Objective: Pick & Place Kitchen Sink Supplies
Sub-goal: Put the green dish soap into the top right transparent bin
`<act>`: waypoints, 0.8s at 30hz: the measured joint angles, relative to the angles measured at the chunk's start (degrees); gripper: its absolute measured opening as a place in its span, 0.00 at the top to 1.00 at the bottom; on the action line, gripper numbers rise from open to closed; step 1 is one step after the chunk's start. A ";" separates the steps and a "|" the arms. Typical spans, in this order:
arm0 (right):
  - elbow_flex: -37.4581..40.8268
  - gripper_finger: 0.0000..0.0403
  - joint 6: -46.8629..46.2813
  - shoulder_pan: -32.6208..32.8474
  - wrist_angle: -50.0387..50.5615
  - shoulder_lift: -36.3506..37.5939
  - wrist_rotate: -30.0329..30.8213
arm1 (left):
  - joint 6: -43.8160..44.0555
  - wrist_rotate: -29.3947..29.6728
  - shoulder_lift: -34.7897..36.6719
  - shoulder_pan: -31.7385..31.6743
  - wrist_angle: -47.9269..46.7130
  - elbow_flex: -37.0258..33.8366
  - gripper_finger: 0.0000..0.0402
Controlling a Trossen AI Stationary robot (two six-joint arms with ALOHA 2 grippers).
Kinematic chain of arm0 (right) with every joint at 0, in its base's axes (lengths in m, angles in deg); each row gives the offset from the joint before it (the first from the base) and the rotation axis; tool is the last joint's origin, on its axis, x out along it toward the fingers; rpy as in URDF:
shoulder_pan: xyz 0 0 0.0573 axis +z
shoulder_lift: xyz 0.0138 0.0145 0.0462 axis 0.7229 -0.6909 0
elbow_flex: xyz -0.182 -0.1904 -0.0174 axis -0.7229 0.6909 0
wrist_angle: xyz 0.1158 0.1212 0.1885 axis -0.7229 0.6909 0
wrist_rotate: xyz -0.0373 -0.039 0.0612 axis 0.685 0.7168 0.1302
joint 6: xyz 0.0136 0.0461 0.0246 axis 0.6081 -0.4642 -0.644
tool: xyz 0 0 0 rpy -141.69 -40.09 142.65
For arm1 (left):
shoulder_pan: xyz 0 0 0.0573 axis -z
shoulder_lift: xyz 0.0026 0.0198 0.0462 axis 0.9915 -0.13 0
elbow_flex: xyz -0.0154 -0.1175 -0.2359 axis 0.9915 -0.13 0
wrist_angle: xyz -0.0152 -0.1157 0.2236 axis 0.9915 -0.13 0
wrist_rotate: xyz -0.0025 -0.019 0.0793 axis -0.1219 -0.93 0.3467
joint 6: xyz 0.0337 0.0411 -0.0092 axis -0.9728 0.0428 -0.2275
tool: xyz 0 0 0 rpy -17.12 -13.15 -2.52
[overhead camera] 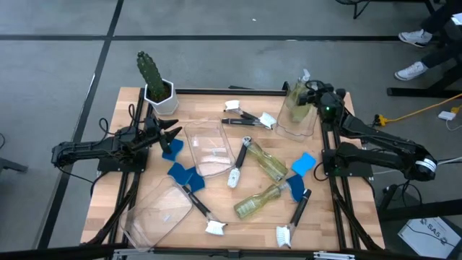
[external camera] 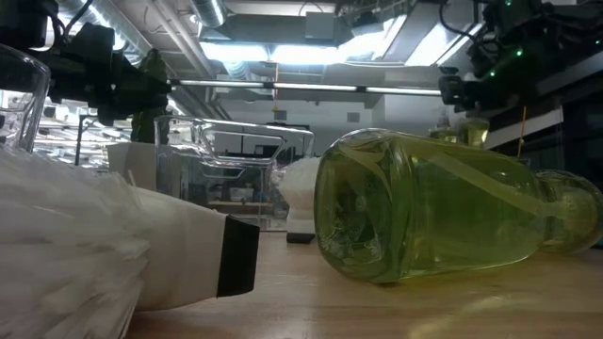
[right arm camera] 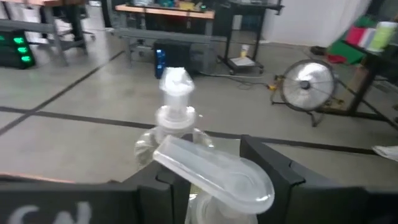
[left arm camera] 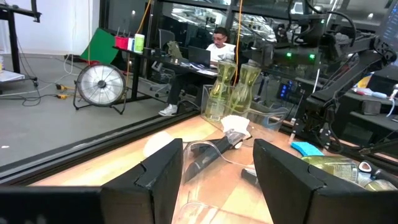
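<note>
A: Where is the soap bottle (right arm camera: 176, 102)?

B: Upright in the clear bin (overhead camera: 297, 121) at the table's (overhead camera: 216, 217) far right corner, another bottle beside it; my right pincer (overhead camera: 312, 97) hovers over its white pump, fingers straddling the top; whether they grip it I cannot tell.

A: And your left pincer (overhead camera: 173, 134)?

B: Released, jaws wide, on the other side of the table from that bin, above a blue sponge (overhead camera: 172, 150).
</note>
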 joint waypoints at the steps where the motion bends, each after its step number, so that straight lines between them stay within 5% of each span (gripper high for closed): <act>1: 0.00 0.67 0.00 0.00 -0.18 0.00 -0.78 | -0.01 0.00 -0.01 0.00 0.00 -0.01 0.53; 12: -0.04 0.60 4.98 0.00 -0.28 0.07 -3.12 | 0.00 -0.01 -0.02 -0.01 0.00 -0.01 0.52; 24: -0.07 0.26 5.22 0.00 -0.69 0.07 -2.57 | -0.01 0.00 -0.01 0.00 0.00 -0.01 0.53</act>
